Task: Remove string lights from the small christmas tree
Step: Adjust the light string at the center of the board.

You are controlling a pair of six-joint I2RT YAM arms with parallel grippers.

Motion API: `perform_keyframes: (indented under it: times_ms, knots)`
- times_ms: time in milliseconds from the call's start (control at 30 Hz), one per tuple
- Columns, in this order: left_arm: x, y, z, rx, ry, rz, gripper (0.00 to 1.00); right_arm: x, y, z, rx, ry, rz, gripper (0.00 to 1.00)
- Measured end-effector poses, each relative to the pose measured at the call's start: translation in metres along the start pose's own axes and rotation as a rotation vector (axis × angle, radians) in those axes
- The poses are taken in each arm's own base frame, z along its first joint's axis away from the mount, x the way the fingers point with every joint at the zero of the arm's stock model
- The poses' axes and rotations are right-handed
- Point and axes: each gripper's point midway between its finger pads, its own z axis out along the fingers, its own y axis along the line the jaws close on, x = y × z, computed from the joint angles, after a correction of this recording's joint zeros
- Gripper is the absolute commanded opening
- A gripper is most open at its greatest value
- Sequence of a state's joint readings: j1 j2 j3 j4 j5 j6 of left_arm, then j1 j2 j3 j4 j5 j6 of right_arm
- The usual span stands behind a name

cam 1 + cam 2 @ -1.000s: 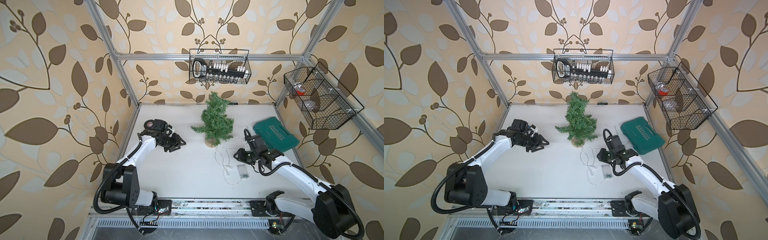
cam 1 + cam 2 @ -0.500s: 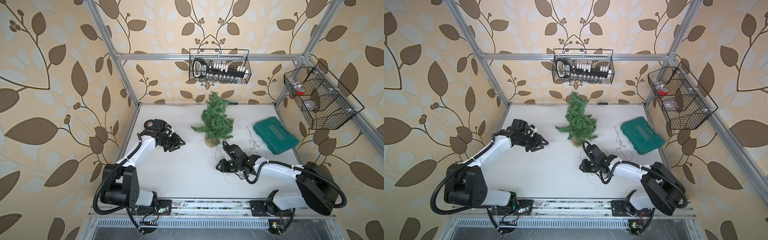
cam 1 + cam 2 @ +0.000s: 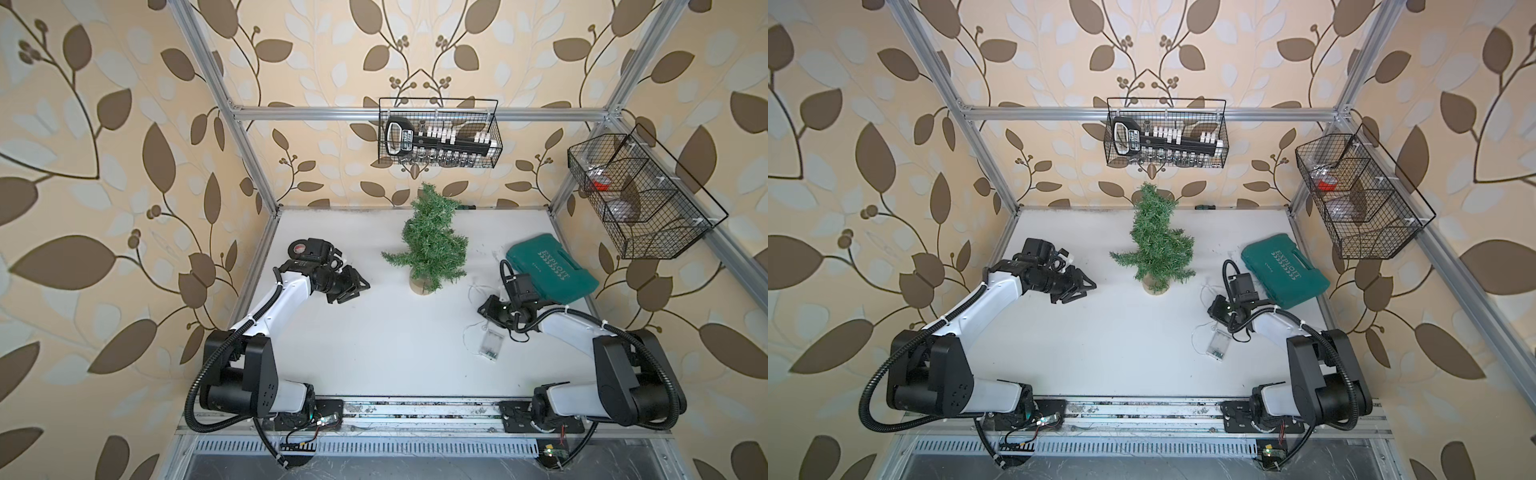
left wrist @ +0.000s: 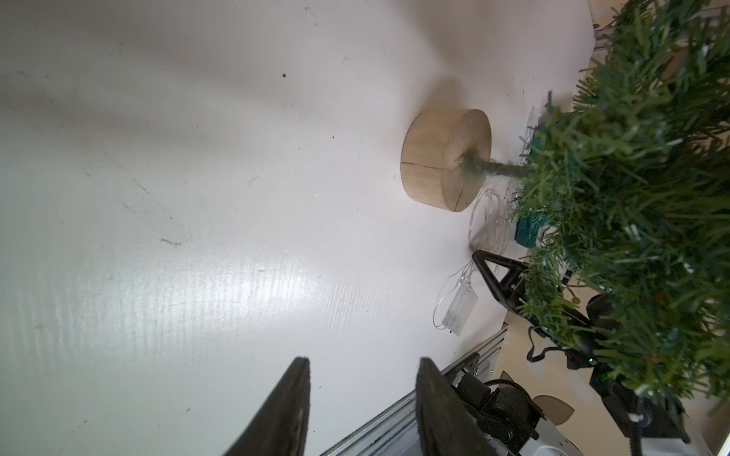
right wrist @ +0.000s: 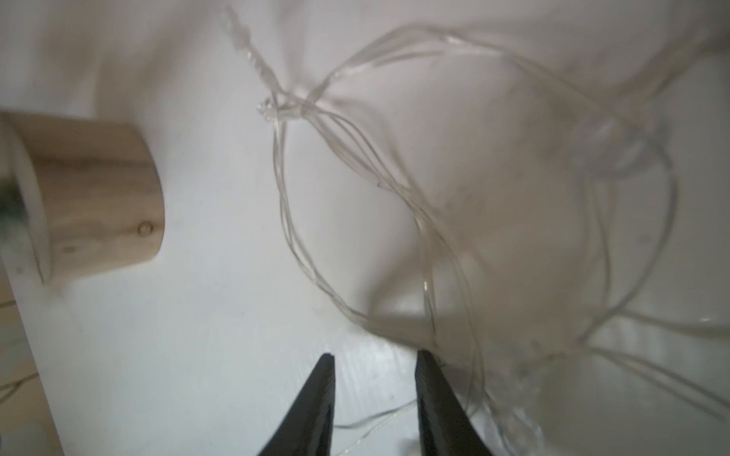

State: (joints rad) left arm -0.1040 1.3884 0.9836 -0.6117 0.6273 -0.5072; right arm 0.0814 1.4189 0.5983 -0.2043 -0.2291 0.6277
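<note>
On the table, just beside the small tree, the string lights lie loose with their battery box. No strand shows on the branches, so removal appears complete. Both the right gripper and the left gripper stand parted and empty.

Place: robot lab test cell.
Walls: leaf wallpaper panels on alu frame.
Bench: white table, 2 arms bolted to front rail.
Storage: wire baskets hung on frame.
</note>
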Motion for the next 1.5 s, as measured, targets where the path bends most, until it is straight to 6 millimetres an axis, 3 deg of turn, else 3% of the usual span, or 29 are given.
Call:
perform_keyframes:
  times_ms: [100,233,367,433,500,600,667,733,900,1000,1233,1267,1300,1400,1500]
  knots:
    - [-0.001,0.000,0.001,0.004,-0.006,-0.012,0.45,-0.020,-0.006,0.000,0.027,0.009,0.013,0.35]
    - [-0.003,-0.002,0.000,0.009,-0.014,-0.017,0.46,-0.029,0.006,-0.012,0.010,0.020,-0.031,0.37]
    - [-0.005,-0.004,-0.001,0.017,-0.026,-0.014,0.46,-0.023,0.025,-0.046,-0.043,-0.012,-0.089,0.39]
    - [-0.006,-0.005,-0.001,0.020,-0.029,-0.014,0.46,-0.004,0.039,-0.066,-0.090,-0.032,-0.145,0.40]
    - [-0.006,-0.006,-0.001,0.022,-0.032,-0.016,0.46,0.030,0.049,-0.081,-0.142,-0.023,-0.208,0.42]
    - [-0.009,-0.007,-0.002,0.029,-0.042,-0.010,0.46,0.089,0.064,-0.091,-0.194,0.051,-0.318,0.43]
    - [-0.010,-0.008,-0.002,0.031,-0.046,-0.008,0.46,0.115,0.070,-0.092,-0.218,0.107,-0.337,0.43]
    - [-0.010,-0.008,-0.001,0.031,-0.045,-0.007,0.48,0.132,0.063,-0.084,-0.193,0.154,-0.306,0.43]
    - [-0.010,-0.007,-0.001,0.028,-0.044,-0.008,0.52,0.167,0.012,-0.058,-0.025,0.235,-0.217,0.45]
    - [-0.009,-0.007,-0.001,0.026,-0.043,-0.009,0.53,0.164,-0.011,-0.055,0.073,0.204,-0.156,0.49]
    - [-0.009,-0.007,-0.003,0.022,-0.039,-0.013,0.61,0.125,-0.038,-0.053,0.239,0.099,0.052,0.57]
    - [-0.009,-0.007,-0.003,0.021,-0.038,-0.012,0.75,0.124,-0.038,-0.053,0.248,0.100,0.064,0.58]
    - [-0.009,-0.007,-0.003,0.019,-0.038,-0.009,0.97,0.122,-0.038,-0.053,0.254,0.101,0.070,0.59]
    - [-0.008,-0.007,-0.005,0.011,-0.037,-0.012,0.99,0.113,-0.036,-0.058,0.266,0.083,0.084,0.59]
    - [-0.009,-0.006,-0.007,-0.007,-0.042,-0.013,0.99,0.082,-0.020,-0.065,0.223,0.021,0.114,0.59]
